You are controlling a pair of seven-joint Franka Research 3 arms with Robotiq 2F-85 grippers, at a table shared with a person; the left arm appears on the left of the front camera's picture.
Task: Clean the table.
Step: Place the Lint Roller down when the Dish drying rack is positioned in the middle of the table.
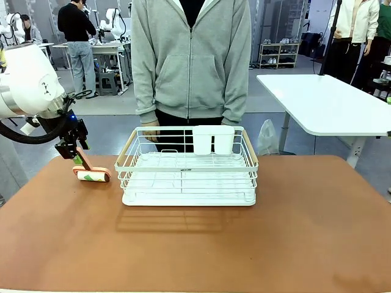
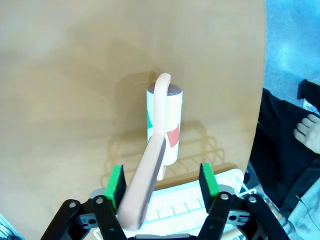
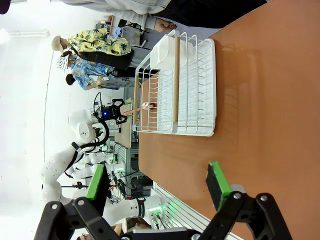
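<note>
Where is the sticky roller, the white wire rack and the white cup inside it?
Peach-handled lint roller [image 1: 93, 176], front view, on its paper roll.
White wire dish rack [image 1: 186, 198], front view, on its base tray.
White plastic cutlery cup [image 1: 213, 140], front view, on its front wall.

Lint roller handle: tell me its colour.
Peach-pink, clearest in the left wrist view, where the lint roller handle runs between the left claw's pads.

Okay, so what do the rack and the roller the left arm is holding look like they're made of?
The rack looks like white-coated metal wire, judging by its thin, even bars, with side rails that look like light wood. The roller seems to have a smooth peach plastic handle and a paper-wrapped drum with red and green printing, though that is only a guess. The table has a matte reddish-brown top.
</note>
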